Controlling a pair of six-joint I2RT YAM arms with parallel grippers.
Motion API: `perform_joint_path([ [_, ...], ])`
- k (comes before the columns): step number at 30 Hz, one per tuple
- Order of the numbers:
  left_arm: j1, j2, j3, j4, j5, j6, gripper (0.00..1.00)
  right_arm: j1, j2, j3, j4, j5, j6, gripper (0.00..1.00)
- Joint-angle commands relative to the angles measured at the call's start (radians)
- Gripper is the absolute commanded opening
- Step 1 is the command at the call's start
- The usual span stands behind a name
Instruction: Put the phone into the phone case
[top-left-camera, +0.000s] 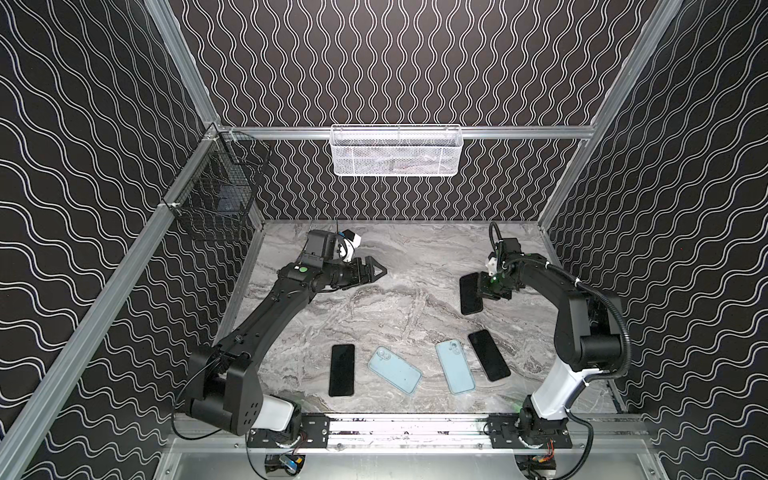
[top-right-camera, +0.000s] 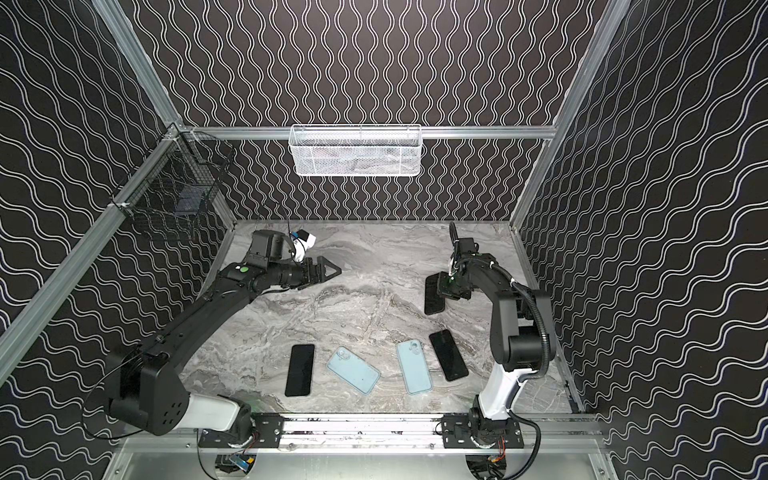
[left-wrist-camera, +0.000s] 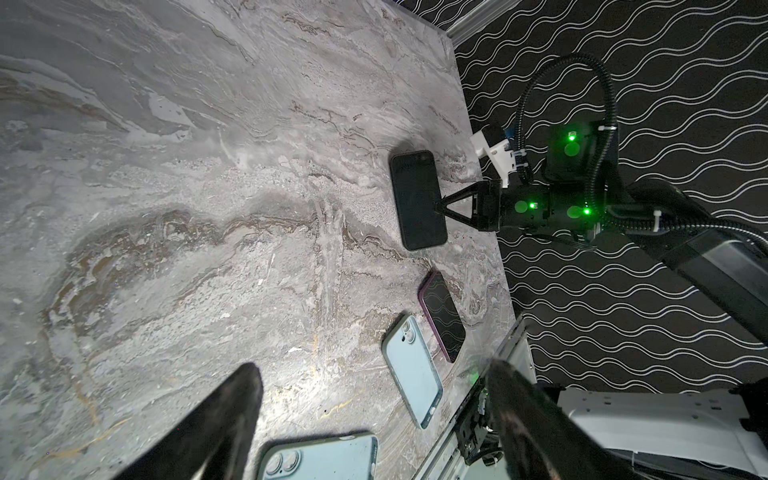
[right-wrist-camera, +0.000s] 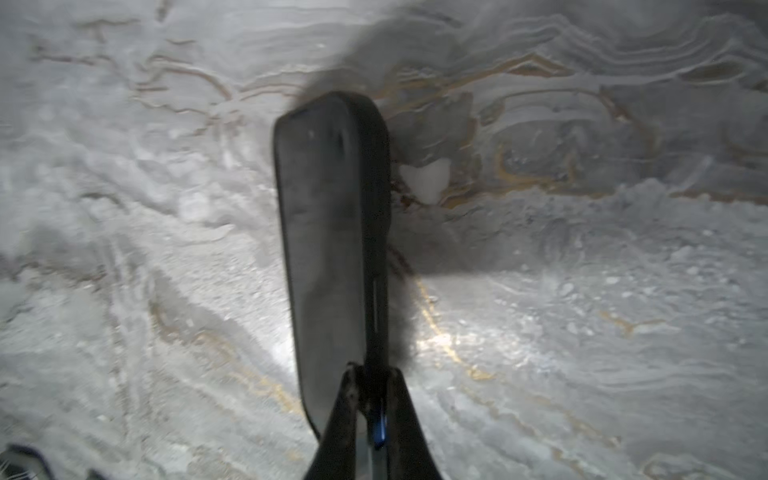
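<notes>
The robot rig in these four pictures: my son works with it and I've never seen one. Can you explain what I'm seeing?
Two black robot arms are mounted at the front of a marble-look table. Two pictures look down from above and show nearly the same view. The other two come from a small camera on each arm's wrist. Each arm ends in a gripper, a two-fingered clamp. The right gripper is shut on the edge of a black phone, apparently holding it up off the table. The left gripper is open and empty. Flat on the table lie two more dark phones and two light blue cases, camera holes up. I cannot tell whether those cases are empty.
</notes>
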Motion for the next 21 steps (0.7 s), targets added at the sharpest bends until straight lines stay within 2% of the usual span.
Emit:
perform_joint_path([
  [1,0.002,-0.002,0.001,0.035,0.006,-0.002,0.88,-0.002,0.044,0.004,-0.024,0.181,-0.016,0.00],
  [7,0.002,-0.006,-0.002,0.036,0.008,0.000,0.89,-0.003,0.122,0.028,-0.023,0.212,-0.023,0.00],
  [11,0.000,-0.007,-0.001,0.034,0.002,0.004,0.89,-0.003,0.114,0.037,-0.017,0.196,-0.014,0.13],
  [16,0.000,-0.010,0.004,0.024,-0.013,0.016,0.89,0.005,-0.029,0.033,-0.008,0.156,0.007,0.28],
  [19,-0.001,-0.029,0.018,0.000,-0.058,0.044,0.90,0.047,-0.162,0.022,0.016,0.159,0.014,0.35],
  [20,-0.003,-0.037,0.025,-0.011,-0.079,0.050,0.91,0.066,-0.211,0.010,0.033,0.167,0.016,0.38],
  [21,-0.004,-0.047,0.034,-0.028,-0.105,0.058,0.97,0.090,-0.270,-0.005,0.054,0.176,0.019,0.39],
])
